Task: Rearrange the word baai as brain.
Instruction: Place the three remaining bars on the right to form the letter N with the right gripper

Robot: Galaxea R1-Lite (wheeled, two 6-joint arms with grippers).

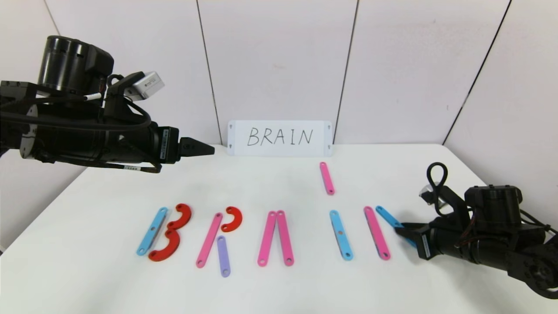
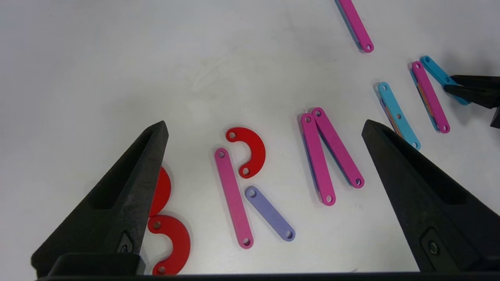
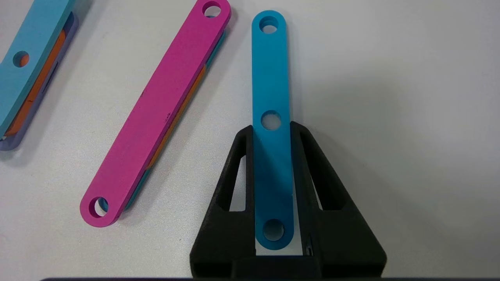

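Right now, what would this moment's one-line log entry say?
right gripper: releasing blue bar, forming N | left gripper: open, raised over table

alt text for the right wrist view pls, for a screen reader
The right gripper has its fingers on either side of a blue bar lying flat on the white table. Beside it lies a pink bar, and another blue bar sits at the frame edge.

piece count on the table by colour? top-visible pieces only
Pink bars: 5
Blue bars: 3
Red curves: 3
Purple bar: 1
Total: 12
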